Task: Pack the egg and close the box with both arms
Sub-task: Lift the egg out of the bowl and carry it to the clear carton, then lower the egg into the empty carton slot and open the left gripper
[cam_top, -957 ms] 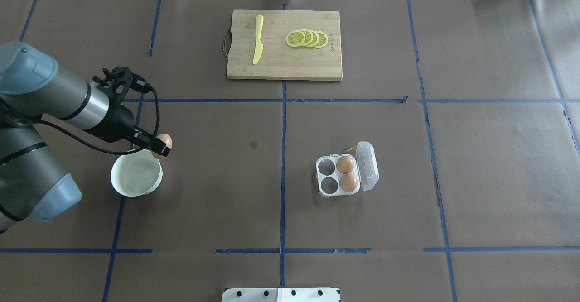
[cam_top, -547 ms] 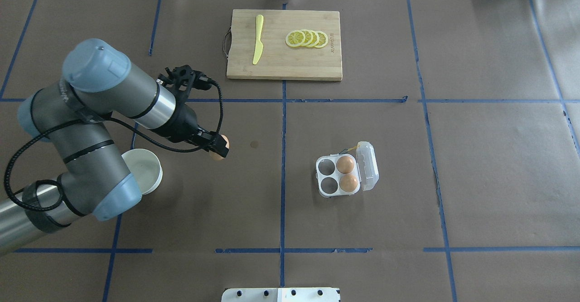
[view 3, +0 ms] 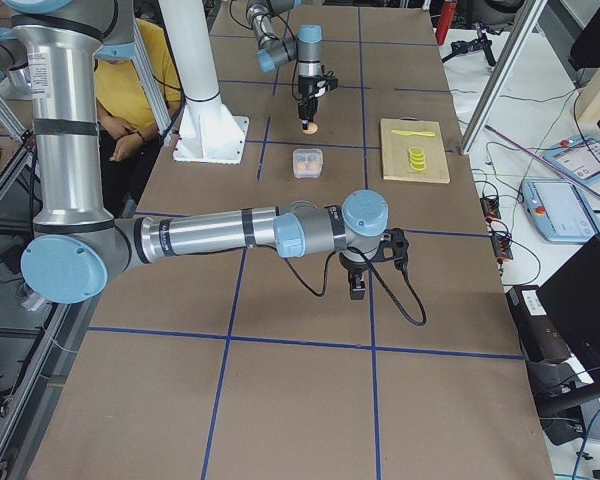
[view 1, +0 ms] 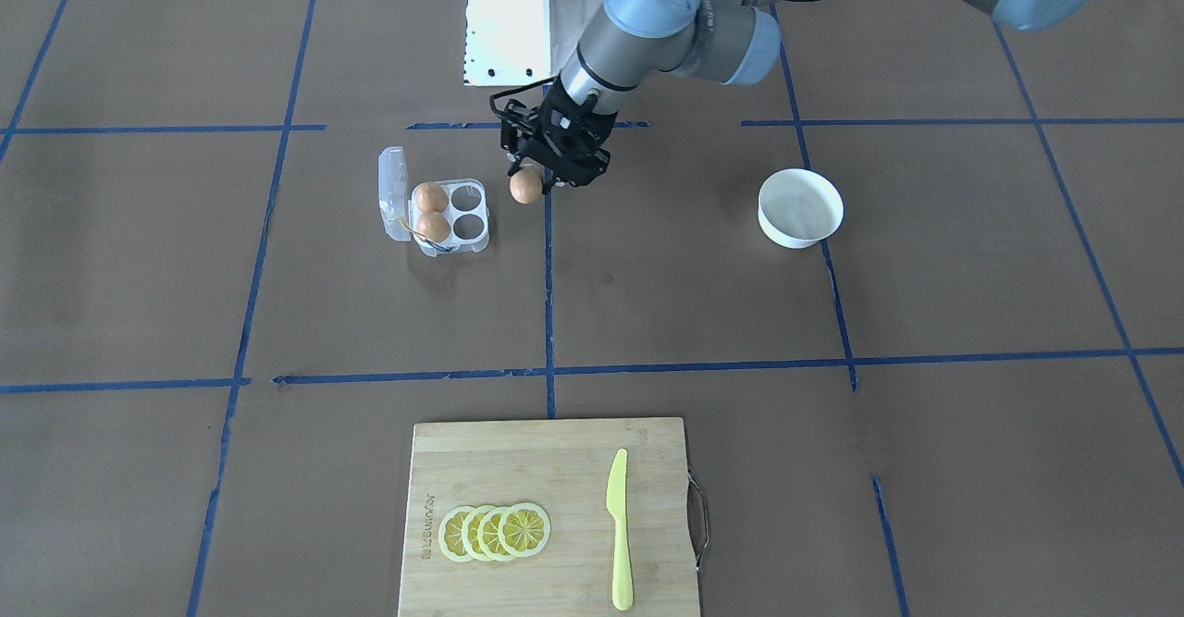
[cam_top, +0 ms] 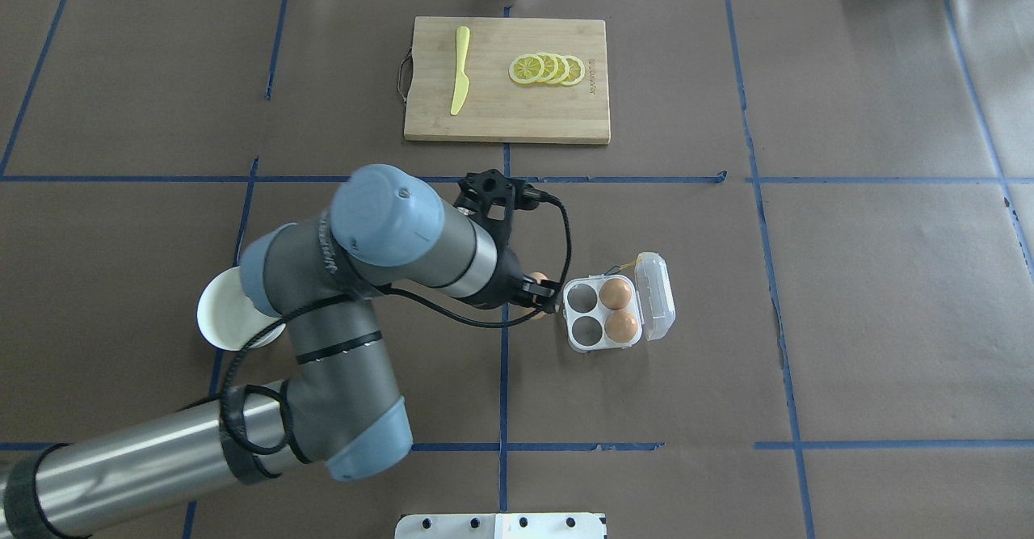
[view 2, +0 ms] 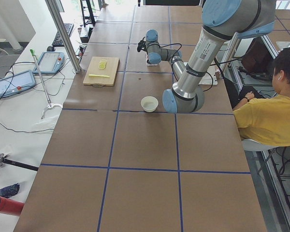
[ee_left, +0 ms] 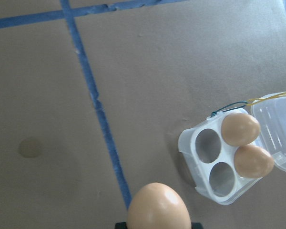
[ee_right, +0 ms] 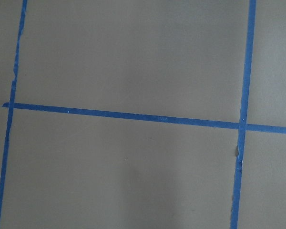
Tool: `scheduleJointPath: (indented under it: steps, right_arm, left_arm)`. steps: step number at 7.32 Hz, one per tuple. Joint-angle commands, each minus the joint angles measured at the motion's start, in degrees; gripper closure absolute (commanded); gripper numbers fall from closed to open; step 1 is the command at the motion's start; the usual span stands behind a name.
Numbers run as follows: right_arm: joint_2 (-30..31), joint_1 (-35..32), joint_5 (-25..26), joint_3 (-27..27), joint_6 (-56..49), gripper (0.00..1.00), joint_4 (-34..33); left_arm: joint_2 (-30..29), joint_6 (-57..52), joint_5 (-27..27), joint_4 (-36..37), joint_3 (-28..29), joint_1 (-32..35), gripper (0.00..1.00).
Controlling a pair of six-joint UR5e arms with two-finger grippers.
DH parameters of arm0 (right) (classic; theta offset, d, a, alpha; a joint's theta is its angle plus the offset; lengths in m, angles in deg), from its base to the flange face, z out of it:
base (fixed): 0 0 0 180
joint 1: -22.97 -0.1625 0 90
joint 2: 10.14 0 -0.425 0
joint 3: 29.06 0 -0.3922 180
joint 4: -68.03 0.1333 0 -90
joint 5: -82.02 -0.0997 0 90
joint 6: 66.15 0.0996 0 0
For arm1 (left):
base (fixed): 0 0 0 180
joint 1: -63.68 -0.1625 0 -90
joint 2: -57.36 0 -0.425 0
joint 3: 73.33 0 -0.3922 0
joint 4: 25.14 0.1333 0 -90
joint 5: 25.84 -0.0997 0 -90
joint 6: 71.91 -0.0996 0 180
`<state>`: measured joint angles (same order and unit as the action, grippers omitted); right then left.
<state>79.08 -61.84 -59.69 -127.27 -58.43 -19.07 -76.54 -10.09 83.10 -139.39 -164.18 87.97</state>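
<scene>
**Table scene, listed from the robot's side outward.** The left arm [cam_top: 339,337] reaches across the brown paper-covered table [cam_top: 848,321]. The left gripper [view 1: 529,178] points downward, its fingers drawn in narrowly on the egg [view 1: 525,190], which they clasp at its upper end. The egg hangs just beside the box [view 1: 450,213] without touching it, on the side of the two unfilled cups [cam_top: 581,298]. The clear lid [cam_top: 656,296] lies swung fully open on the side away from the gripper. The two cups next to the hinge hold a near packed egg [cam_top: 621,326] and a far packed egg [cam_top: 615,292]. A thin yellowish band [ee_left: 271,96] trails from the hinge corner. The white bowl [view 1: 794,236] stands on the robot's left, well apart from the box. The right gripper [view 3: 358,293] hangs over the table on the robot's right, well apart from the box. It shows only in the side view, so wide or narrow cannot be told. At the far edge lies a wooden cutting board [cam_top: 501,111] bearing a yellow knife [cam_top: 460,70] and fanned lemon slices [cam_top: 548,69].
</scene>
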Motion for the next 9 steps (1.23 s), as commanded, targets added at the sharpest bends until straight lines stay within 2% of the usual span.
scheduleJointPath:
  steps: [1, 4, 6, 9]
  right_arm:
    - [-0.01, 0.00, 0.20, 0.30, -0.17, 0.00, 0.00]
    - [-0.09, 0.00, 0.38, 0.92, -0.17, 0.00, 1.65]
    - [-0.09, 0.00, 0.20, 1.53, 0.01, 0.00, 5.70]
    - [-0.27, 0.09, 0.29, 1.97, 0.10, 0.00, 5.80]
  left_arm:
    - [-7.33, 1.64, -7.23, -0.36, 7.25, -3.10, 1.00]
    - [-8.31, 1.12, -13.46, -0.54, 7.62, -4.77, 1.00]
    - [-8.05, 0.94, -14.11, -0.54, 7.27, -4.95, 1.00]
    - [-7.34, 0.94, -14.11, -0.54, 7.80, -6.71, 1.00]
